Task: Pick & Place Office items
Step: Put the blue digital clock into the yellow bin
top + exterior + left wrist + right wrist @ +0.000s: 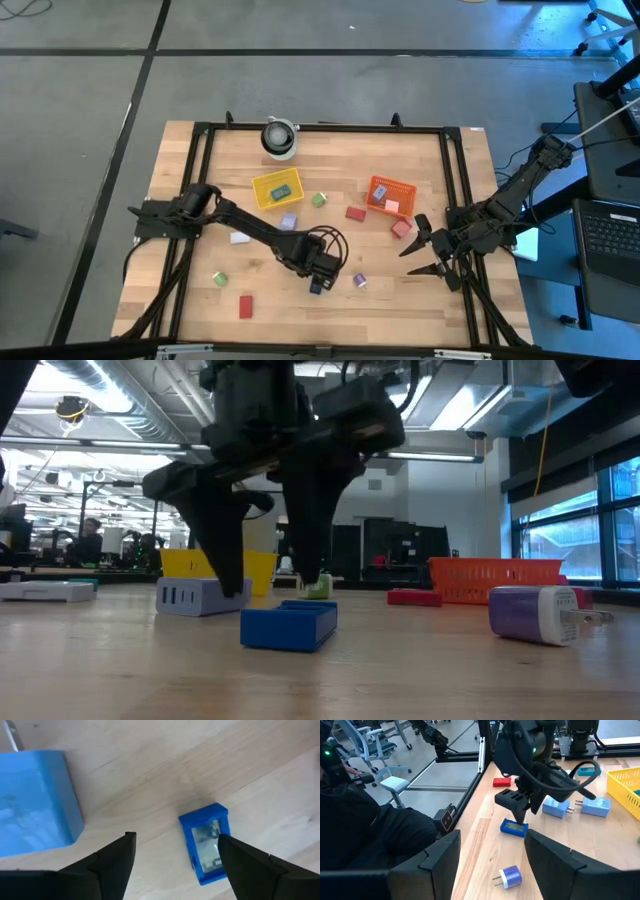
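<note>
My left gripper [322,272] is open and points down near the table's near middle. Its fingers hang just over a small flat blue block [205,851], which lies flat on the wood [290,625]. In the left wrist view one fingertip [223,840] stands over the block's edge and the other is well off to its side. A light blue plug adapter [35,810] lies close by. Other office items lie scattered: a purple charger [359,281], red blocks [246,305], green ones [219,278]. My right gripper [408,262] waits open near the table's right side.
A yellow mesh basket [277,187] and an orange mesh basket [390,193] stand toward the far middle, each with items inside. A round white object [280,138] sits at the far edge. A black frame [200,180] rims the table. People and chairs show beyond it.
</note>
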`<action>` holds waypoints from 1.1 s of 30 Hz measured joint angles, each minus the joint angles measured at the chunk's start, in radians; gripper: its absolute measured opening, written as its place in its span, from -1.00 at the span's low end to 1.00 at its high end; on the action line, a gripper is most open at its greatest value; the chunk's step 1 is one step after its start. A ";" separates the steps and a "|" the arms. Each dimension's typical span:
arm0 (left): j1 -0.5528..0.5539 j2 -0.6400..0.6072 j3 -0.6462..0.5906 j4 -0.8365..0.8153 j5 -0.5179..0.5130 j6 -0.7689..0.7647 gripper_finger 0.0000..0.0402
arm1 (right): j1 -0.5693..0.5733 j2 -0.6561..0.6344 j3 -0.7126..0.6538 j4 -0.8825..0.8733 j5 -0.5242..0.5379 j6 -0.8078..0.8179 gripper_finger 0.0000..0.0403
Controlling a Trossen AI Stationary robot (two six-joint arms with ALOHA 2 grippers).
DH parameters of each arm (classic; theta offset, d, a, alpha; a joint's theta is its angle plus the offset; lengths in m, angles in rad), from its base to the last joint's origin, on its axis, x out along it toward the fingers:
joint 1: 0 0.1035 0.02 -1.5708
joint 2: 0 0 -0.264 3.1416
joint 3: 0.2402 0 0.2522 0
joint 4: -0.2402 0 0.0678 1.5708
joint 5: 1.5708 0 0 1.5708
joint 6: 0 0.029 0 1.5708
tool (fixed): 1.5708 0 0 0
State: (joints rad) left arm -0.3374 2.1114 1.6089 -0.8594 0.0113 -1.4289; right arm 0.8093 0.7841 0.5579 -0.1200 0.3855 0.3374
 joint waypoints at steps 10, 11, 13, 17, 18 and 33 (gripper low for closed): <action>-0.020 -0.006 0.002 0.120 0.010 -0.048 0.41 | 0.000 0.000 0.000 0.000 0.000 -0.004 0.10; -0.023 -0.007 0.002 0.132 0.009 -0.052 0.41 | 0.000 0.000 0.000 0.000 0.000 -0.004 0.10; -0.023 -0.007 0.003 0.137 0.009 -0.059 0.41 | 0.000 0.000 0.000 0.000 0.000 -0.004 0.10; -0.027 -0.001 0.004 0.120 0.010 -0.059 0.41 | 0.000 0.000 0.000 0.000 0.000 -0.004 0.10; -0.027 -0.001 0.004 0.114 0.010 -0.058 0.41 | 0.000 0.000 0.000 0.000 0.000 -0.004 0.10; -0.025 0.058 0.006 0.153 0.016 -0.057 0.41 | 0.000 0.000 0.000 0.000 0.000 -0.004 0.10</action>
State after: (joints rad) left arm -0.3624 2.1691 1.6154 -0.7060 0.0277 -1.4858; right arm 0.8089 0.7845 0.5579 -0.1195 0.3851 0.3336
